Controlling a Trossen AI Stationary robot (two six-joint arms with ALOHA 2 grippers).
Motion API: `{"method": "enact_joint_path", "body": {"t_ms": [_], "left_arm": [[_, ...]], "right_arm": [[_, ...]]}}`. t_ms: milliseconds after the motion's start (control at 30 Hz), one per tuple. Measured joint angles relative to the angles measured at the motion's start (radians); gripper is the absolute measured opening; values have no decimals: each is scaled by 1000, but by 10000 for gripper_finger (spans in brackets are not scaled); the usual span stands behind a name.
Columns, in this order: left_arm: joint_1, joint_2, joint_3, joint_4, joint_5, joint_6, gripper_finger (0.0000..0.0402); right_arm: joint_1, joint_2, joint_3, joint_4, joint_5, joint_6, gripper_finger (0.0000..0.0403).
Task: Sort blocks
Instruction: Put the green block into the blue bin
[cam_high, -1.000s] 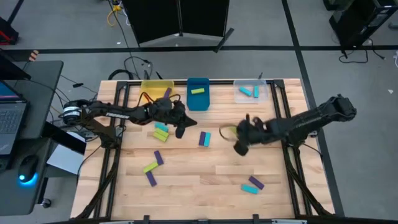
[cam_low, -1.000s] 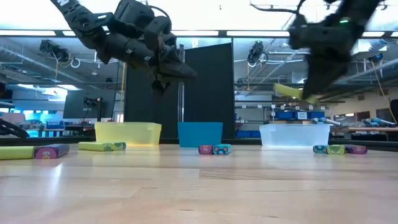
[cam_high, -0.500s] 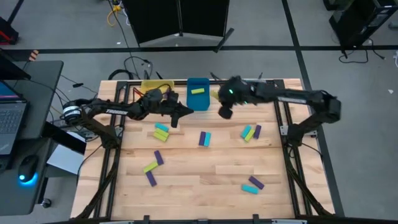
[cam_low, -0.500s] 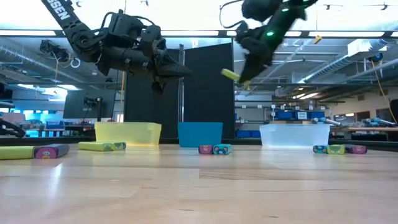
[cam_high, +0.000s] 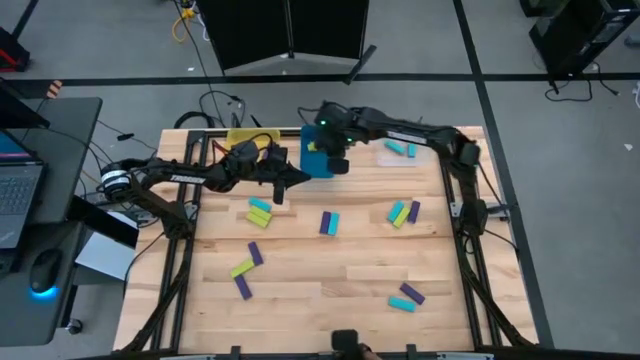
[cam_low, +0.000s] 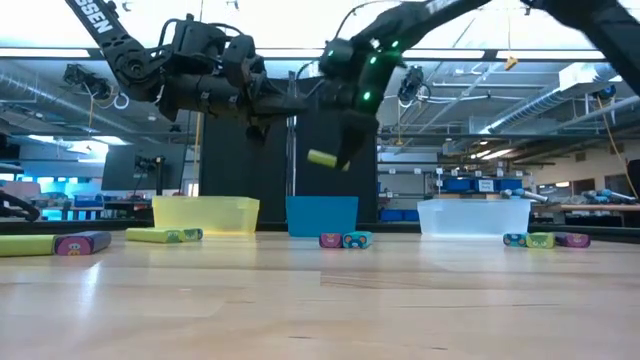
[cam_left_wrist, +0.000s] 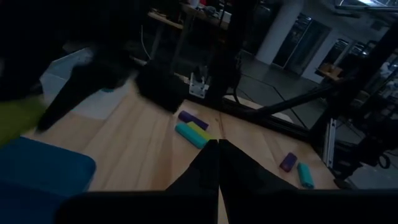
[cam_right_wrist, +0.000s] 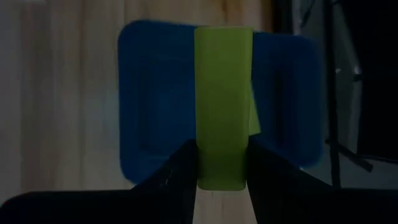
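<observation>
My right gripper (cam_high: 328, 152) hangs over the blue bin (cam_high: 310, 165) at the table's far edge, shut on a lime block (cam_low: 322, 158). The right wrist view shows that block (cam_right_wrist: 222, 93) above the blue bin (cam_right_wrist: 149, 106), with a second lime block (cam_right_wrist: 254, 119) lying in the bin behind it. My left gripper (cam_high: 300, 178) hovers shut and holding nothing, just left of the blue bin, above the table. Purple, lime and cyan blocks lie flat on the wood in small groups (cam_high: 259, 210) (cam_high: 328, 222) (cam_high: 404, 212). My right gripper pinches the lime block by one end (cam_right_wrist: 221, 168) between its two fingers (cam_right_wrist: 181, 177), coming from above. The block sticks out crosswise to the fingers. It is lifted clear, roughly level, above the blue bin.
A yellow bin (cam_high: 245, 140) and a clear bin (cam_high: 400, 150) holding cyan blocks flank the blue one along the far edge. More blocks lie at the near left (cam_high: 245, 270) and near right (cam_high: 406, 297). Bare wood shows in the table's middle.
My right gripper has swung from the table's middle right toward the far edge and leftward, carrying the lime block lifted, and now hangs over the blue bin. My left gripper has drawn back a little toward the far edge and then stayed.
</observation>
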Motion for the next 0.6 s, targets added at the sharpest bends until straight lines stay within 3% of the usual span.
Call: {"method": "enact_joint_path", "body": {"t_ms": [267, 600], "left_arm": [[-9, 0, 0, 0, 0, 12, 12], [-9, 0, 0, 0, 0, 23, 12]], "right_arm": [[-24, 129, 33, -14, -20, -87, 117], [-38, 191, 33, 25, -45, -103, 117]]}}
